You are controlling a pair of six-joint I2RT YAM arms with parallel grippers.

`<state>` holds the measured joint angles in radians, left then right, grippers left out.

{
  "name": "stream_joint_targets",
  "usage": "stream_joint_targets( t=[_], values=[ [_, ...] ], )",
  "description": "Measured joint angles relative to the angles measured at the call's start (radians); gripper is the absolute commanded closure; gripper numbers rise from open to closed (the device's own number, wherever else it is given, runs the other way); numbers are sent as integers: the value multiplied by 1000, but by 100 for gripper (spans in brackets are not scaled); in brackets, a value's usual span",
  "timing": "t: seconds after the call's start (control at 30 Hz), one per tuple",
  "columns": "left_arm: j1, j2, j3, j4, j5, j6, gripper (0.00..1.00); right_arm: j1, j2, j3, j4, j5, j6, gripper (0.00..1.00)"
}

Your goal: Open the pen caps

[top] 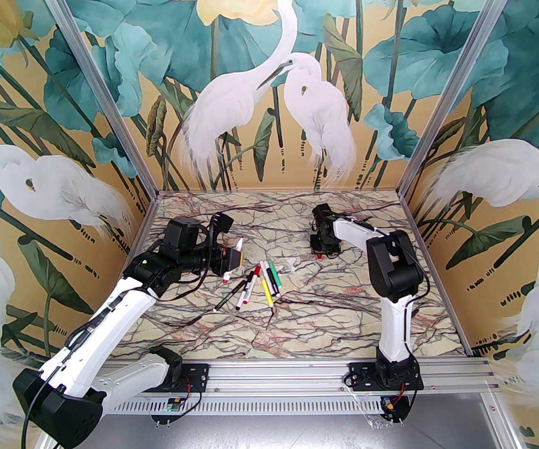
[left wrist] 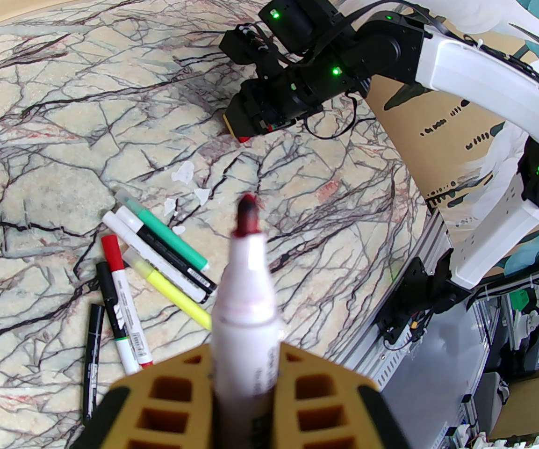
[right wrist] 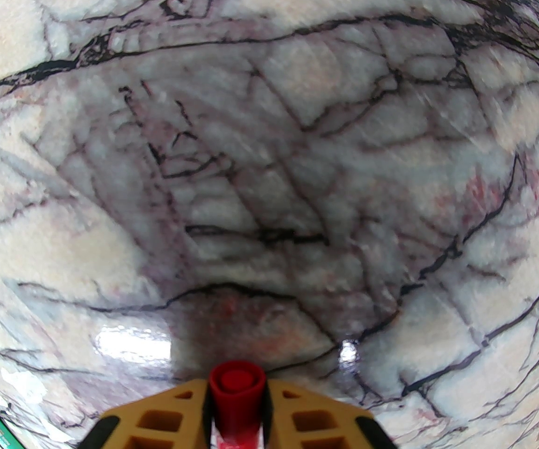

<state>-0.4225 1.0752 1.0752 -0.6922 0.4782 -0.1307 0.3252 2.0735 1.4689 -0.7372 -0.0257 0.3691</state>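
Pen and cap apart.
Left gripper (left wrist: pixel 246 363), jaws clamped on the white marker pen (left wrist: pixel 246 288), red tip bare; right gripper (right wrist: pixel 236 387), jaws pinching a red cap (right wrist: pixel 237 378) just above the worktop (right wrist: pixel 297 157); other pens (top: pixel 268 293) lie between.

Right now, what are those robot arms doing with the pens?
The left tool grips a white marker, its red tip bare. The right tool pinches the red cap, low over the table. The other pens lie bunched on the table, apparently capped.
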Motion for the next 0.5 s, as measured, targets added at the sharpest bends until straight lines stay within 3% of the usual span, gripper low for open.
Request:
stream_joint_targets(
  t=[0.5],
  values=[
    [0,0,0,0,5,0,98,99,-283,-348,60,38,85,76]
  ],
)
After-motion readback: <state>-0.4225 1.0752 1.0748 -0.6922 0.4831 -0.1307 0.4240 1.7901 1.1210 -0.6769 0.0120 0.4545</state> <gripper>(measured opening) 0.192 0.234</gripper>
